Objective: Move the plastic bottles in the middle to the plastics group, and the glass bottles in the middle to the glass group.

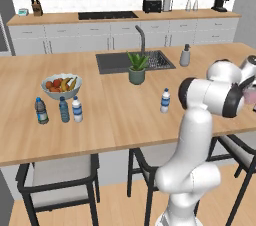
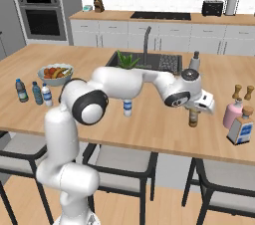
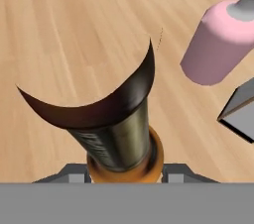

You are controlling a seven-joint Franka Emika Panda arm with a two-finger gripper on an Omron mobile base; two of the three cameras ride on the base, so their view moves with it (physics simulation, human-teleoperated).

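The gripper is clenched on the one brown glass bottle, which stands on the table near the one pink vessel at the right end. Just beside the pink vessel are one blue-labelled flask and two small brown shakers. One blue-capped plastic bottle stands alone mid-table. At the left end three small bottles stand in a row: one dark, one blue, one white, next to one fruit bowl.
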